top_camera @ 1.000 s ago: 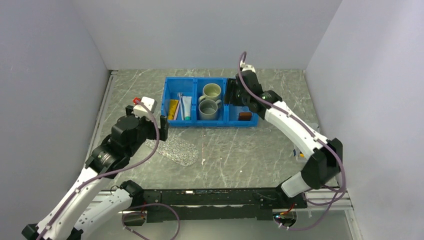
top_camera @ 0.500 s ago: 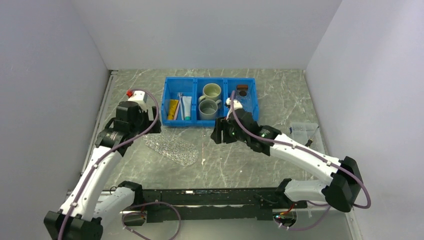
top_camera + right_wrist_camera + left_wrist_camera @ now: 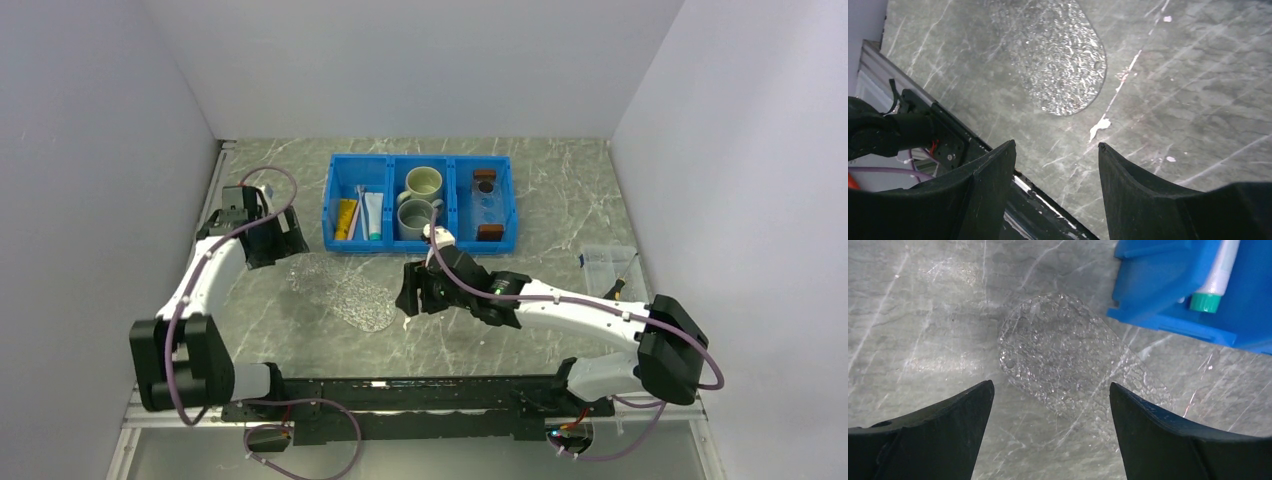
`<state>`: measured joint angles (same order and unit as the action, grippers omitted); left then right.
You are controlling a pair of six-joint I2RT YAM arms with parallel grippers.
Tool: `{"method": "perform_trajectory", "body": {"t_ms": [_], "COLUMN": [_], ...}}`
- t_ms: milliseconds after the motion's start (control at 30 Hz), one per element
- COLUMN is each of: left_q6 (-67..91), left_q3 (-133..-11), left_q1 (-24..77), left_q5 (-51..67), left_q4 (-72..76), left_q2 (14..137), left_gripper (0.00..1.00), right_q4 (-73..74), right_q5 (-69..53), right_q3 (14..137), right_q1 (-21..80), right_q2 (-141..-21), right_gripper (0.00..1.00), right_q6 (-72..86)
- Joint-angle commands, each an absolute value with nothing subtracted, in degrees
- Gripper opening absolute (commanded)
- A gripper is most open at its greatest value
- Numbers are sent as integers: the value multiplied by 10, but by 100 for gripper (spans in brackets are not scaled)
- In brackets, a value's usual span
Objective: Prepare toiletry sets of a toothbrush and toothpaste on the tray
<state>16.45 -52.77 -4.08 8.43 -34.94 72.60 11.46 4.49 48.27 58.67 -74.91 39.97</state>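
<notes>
Blue bin (image 3: 420,245) holds toothpaste (image 3: 373,215), toothbrush (image 3: 357,210), mugs (image 3: 423,183) — tray (image 3: 350,293) nearby; left gripper (image 3: 1050,385), right gripper (image 3: 1056,145) jaws spread.

Your left gripper (image 3: 1050,385) hangs over the grey marbled desk (image 3: 913,315) with its two black fingers (image 3: 948,430) spread wide and nothing between them. The clear, glittery tray (image 3: 1063,355) lies flat just beyond the fingertips. At your upper right, the blue bin (image 3: 1158,285) sits just beside the tray and holds a white toothpaste (image 3: 1215,280) with a teal cap.
</notes>
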Motion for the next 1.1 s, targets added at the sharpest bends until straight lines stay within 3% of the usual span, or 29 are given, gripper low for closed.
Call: {"method": "perform_trajectory", "body": {"t_ms": [0,600,1067], "left_q6": [185,196,202], "left_q3": [-573,-665,-642], "left_q1": [-68,-90,-88], "left_q5": [144,155,188], "left_q4": [-322,-325,-307], "left_q2": [789,972,1014], "left_gripper": [90,83,78], "right_q4": [71,92,120], "right_q5": [61,83,106], "right_q3": [482,438,414], "right_q1": [606,642,646], "right_q2": [-737,-688,-651], "right_gripper": [64,64,64], "right_q6": [413,429,432]}}
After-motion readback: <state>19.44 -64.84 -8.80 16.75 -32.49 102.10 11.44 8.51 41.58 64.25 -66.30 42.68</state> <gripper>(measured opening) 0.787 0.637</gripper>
